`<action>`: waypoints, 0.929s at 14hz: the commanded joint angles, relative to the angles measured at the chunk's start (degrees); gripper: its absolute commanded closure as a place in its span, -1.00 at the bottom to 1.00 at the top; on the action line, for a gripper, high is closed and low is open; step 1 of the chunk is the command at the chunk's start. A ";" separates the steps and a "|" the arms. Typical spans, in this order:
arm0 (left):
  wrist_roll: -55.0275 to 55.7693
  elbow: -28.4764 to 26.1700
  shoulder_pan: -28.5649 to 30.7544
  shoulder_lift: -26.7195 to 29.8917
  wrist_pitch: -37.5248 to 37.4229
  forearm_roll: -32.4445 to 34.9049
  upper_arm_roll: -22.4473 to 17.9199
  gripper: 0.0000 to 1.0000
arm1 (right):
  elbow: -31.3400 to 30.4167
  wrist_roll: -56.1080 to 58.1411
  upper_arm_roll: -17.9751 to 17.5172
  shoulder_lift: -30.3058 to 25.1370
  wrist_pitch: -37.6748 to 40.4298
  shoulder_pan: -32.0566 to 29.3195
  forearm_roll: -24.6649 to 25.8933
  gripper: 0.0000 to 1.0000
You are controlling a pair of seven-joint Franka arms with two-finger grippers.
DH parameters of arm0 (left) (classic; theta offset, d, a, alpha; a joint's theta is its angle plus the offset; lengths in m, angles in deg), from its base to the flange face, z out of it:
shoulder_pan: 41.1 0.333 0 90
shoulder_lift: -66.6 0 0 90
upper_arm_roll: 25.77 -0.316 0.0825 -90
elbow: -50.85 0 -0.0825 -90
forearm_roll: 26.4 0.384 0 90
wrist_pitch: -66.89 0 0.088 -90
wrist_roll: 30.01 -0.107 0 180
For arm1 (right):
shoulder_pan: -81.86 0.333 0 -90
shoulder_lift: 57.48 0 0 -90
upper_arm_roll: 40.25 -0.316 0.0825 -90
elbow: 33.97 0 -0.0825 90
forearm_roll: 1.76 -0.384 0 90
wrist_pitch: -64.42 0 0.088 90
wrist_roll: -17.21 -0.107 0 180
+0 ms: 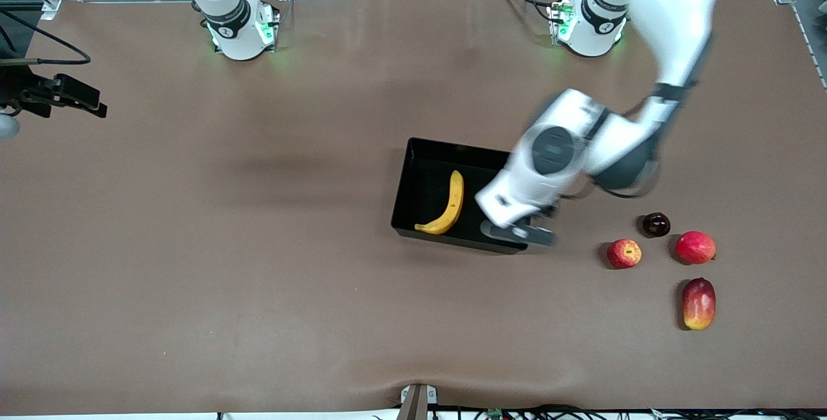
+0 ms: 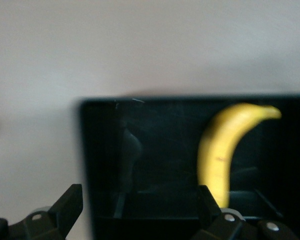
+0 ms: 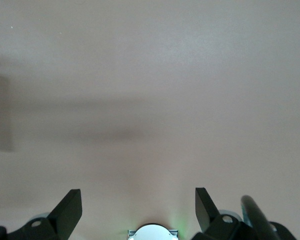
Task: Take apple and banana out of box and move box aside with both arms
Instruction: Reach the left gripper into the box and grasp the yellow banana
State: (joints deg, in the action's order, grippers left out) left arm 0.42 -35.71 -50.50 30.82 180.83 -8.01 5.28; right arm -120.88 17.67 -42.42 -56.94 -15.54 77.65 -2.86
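Note:
The black box (image 1: 421, 176) lies mid-table with the yellow banana (image 1: 448, 207) inside it. In the left wrist view the banana (image 2: 221, 150) lies on the box floor (image 2: 140, 150). My left gripper (image 1: 517, 232) hangs open over the box's corner toward the left arm's end. It holds nothing (image 2: 139, 196): one finger is outside the box wall, the other over the inside. The small red apple (image 1: 623, 253) with yellowish patches rests on the table beside the box, toward the left arm's end. My right gripper (image 3: 138, 197) is open and empty above bare table, at the left edge of the front view.
A small dark round fruit (image 1: 656, 224), a larger red round fruit (image 1: 695, 247) and an oval red-yellow mango (image 1: 699, 304) sit around the apple. My black right gripper juts in at the right arm's end. The right arm's base (image 3: 151, 232) shows under its gripper.

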 commanded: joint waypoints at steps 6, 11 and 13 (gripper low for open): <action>3.67 0.60 -8.62 -7.89 8.57 5.52 -1.87 -1.00 | 0.61 -0.29 -0.03 1.21 -0.72 -0.01 -0.13 -1.00; 7.95 -0.18 -8.62 -12.11 14.29 5.61 -1.96 -1.00 | 1.04 -0.20 -0.12 1.48 -0.73 0.43 -0.13 -1.00; 11.13 -0.27 -8.62 -12.73 14.38 6.22 -2.05 -1.00 | 1.04 -0.11 -0.12 1.75 -0.73 0.35 -0.13 -1.00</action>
State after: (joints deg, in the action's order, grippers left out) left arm 8.14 -35.94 -59.02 18.56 194.37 -3.43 3.12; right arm -120.80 17.69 -42.49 -55.71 -16.42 77.85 -2.86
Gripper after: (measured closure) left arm 0.000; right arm 0.000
